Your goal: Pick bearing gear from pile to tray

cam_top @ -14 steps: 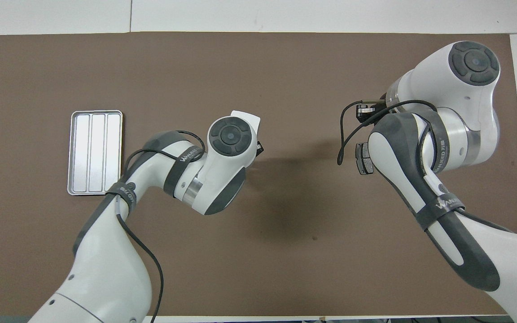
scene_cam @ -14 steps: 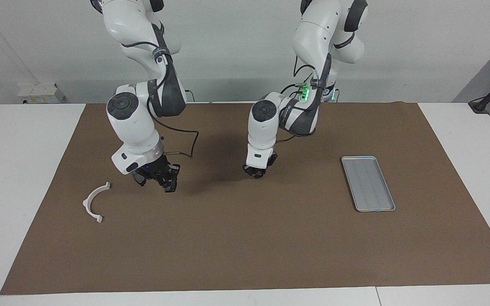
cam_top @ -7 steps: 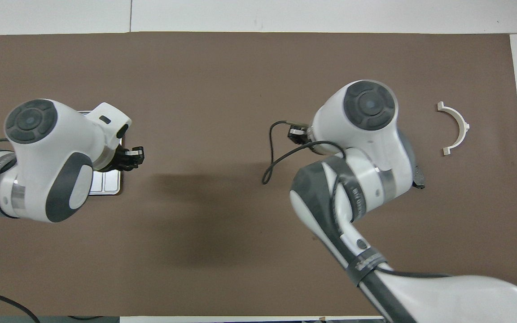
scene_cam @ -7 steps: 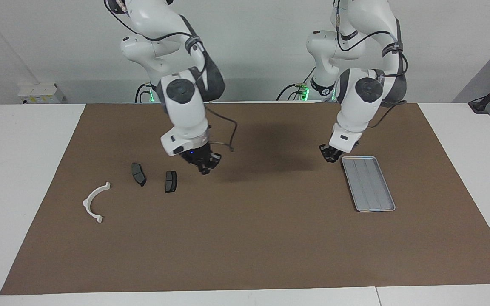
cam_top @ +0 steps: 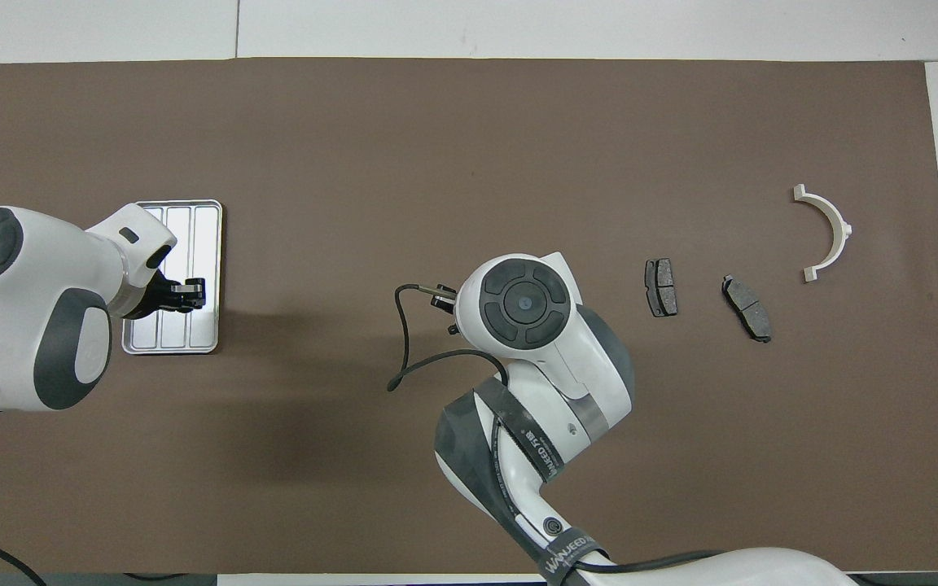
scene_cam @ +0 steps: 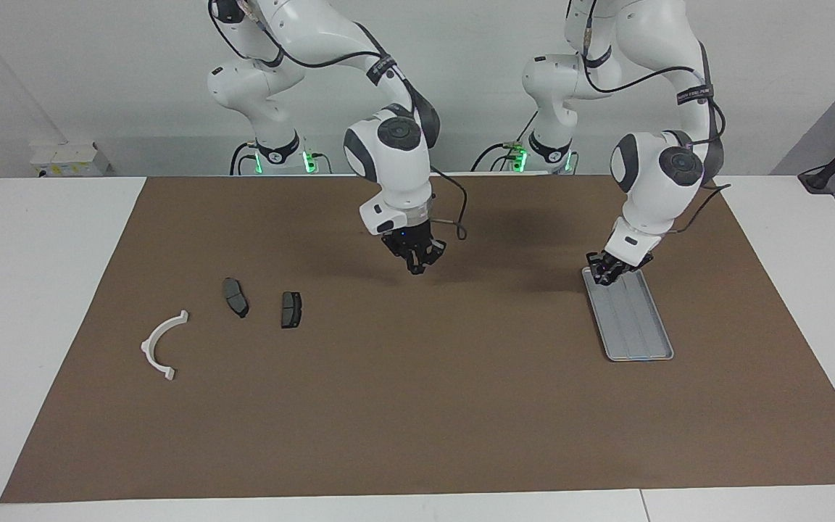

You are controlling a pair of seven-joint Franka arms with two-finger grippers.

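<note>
The left gripper (scene_cam: 608,278) hung low over the tray (scene_cam: 642,337), at the end nearer the robots; whether its fingers held a gear, I could not tell. The tray's visible lanes held nothing. The right gripper (scene_cam: 416,262) waited mid-mat, finger state unclear. The brake pads (scene_cam: 291,309) and bracket (scene_cam: 160,348) lay toward the right arm's end; no bearing gear was visible there, delivery judged unfinished.

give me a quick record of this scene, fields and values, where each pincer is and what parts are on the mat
left pincer: low over the tray's end nearer the robots
right pincer: in the air over bare mat near the table's middle
tray: flat silver, toward the left arm's end; nothing seen on its visible part
brake pads: two, and, side by side, apart
arc bracket: white, toward the right arm's end, farther from the robots than the pads
mat: brown
</note>
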